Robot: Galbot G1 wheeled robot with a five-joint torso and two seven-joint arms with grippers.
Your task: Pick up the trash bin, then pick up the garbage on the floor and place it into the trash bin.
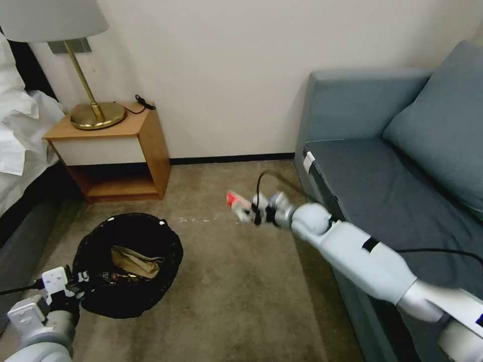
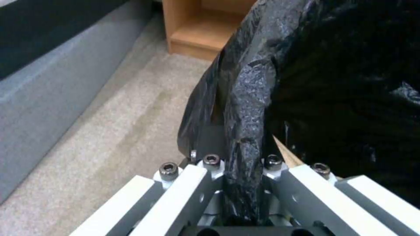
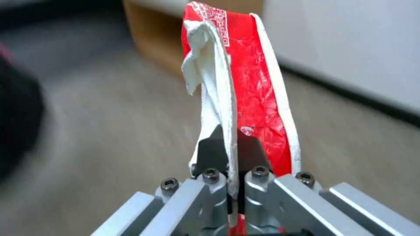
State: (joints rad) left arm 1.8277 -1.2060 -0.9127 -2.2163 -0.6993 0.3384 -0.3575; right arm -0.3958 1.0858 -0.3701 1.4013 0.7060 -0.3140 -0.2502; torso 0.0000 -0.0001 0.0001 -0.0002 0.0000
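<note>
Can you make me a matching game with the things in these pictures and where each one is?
Things:
1. round trash bin lined with a crinkled black plastic bag
2. crushed red-and-white packet
3. gold-coloured metal lamp
4. crumpled tan paper

Places:
A. on the wooden nightstand
B. inside the bin
C. rim pinched by the left gripper
D. held off the carpet by the right gripper

Pairs: 1-C, 2-D, 3-A, 4-B

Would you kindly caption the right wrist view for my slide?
Right gripper shut on a red-and-white crushed packet above the carpet.
</note>
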